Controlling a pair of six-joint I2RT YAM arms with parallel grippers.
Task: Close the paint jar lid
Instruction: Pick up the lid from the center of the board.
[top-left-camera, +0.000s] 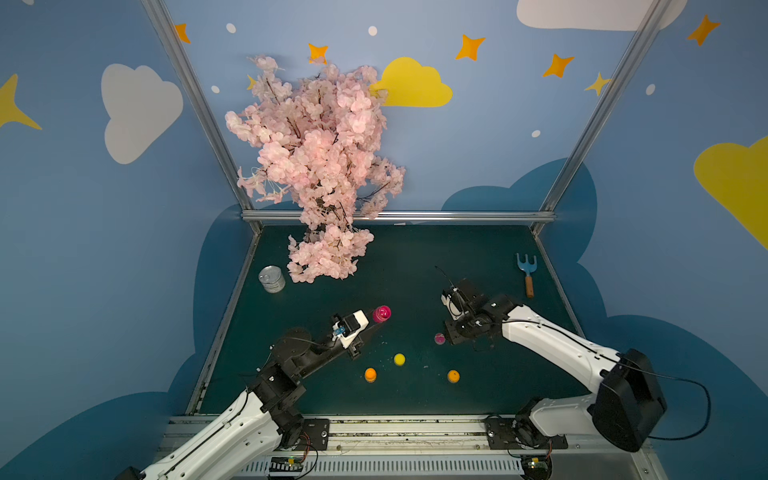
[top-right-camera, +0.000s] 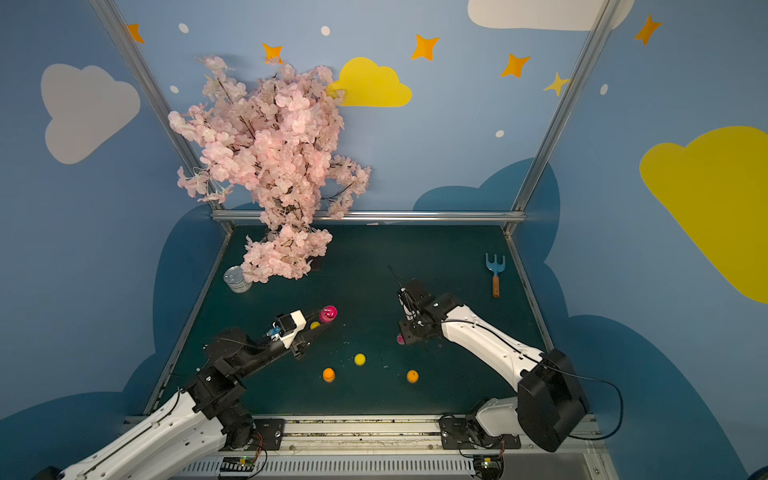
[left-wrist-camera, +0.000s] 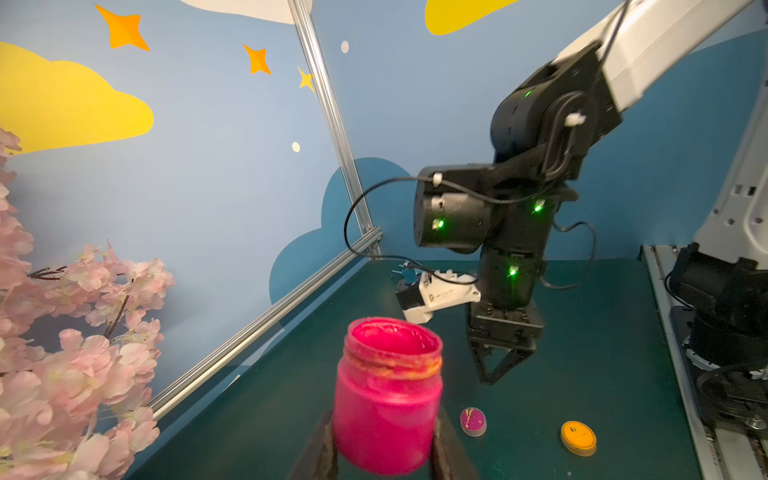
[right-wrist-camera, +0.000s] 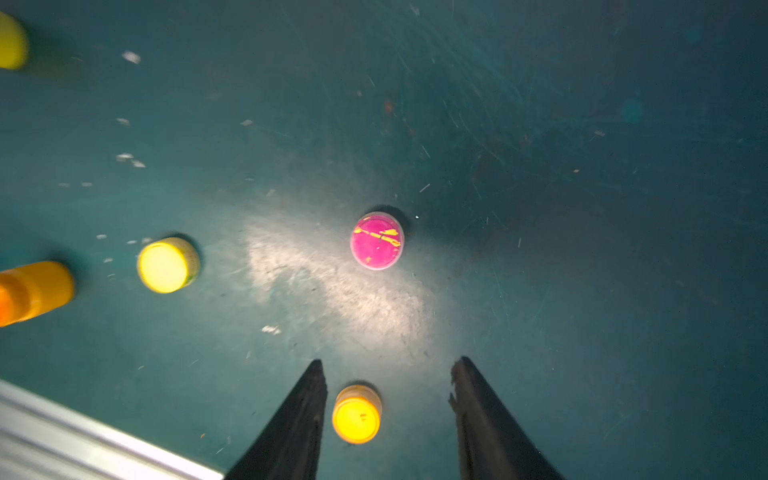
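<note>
Hanging with jaws apart, the right gripper (right-wrist-camera: 390, 360) has the pink lid (right-wrist-camera: 377, 241) just beyond; left gripper (left-wrist-camera: 384, 419) clamps jar (left-wrist-camera: 388, 374).

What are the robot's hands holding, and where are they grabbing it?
The left gripper clamps the pink paint jar by its lower sides. The right gripper holds nothing.

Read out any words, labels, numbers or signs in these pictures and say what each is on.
No readable text anywhere.
Orange cap: small dark marks, too blurred to read.
Pink lid: yellow paint streaks, no letters.
Pink paint jar: no label.
Metal can: nothing legible at this size.
</note>
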